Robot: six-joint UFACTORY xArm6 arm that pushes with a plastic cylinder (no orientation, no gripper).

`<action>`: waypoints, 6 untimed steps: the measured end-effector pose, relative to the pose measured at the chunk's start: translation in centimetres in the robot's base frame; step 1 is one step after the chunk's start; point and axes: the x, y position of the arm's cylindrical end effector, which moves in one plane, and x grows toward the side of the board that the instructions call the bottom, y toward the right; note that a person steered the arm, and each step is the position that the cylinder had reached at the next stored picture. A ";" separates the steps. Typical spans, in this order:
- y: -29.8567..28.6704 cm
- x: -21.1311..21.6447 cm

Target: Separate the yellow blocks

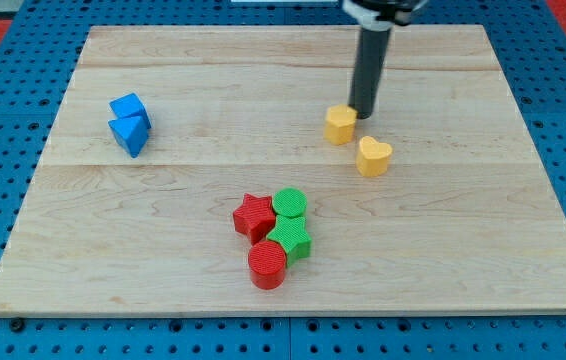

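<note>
Two yellow blocks lie right of the board's middle. A yellow hexagonal block (340,125) is upper left of a yellow heart block (373,156), with a small gap between them. My tip (363,114) comes down from the view's top and stands right at the upper right edge of the hexagonal block, touching or nearly touching it, and above the heart block.
Two blue blocks, a cube (127,106) and a triangular one (131,134), touch at the view's left. A cluster sits at the bottom middle: red star (254,216), green cylinder (289,202), green star (291,238), red cylinder (267,265). The wooden board (483,250) lies on a blue pegboard.
</note>
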 end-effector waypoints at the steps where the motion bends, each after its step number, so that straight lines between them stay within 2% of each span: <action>1: 1.8 0.4; 2: 8.0 7.4; 3: 7.7 12.9; 5: 5.0 5.8; 6: -5.8 3.5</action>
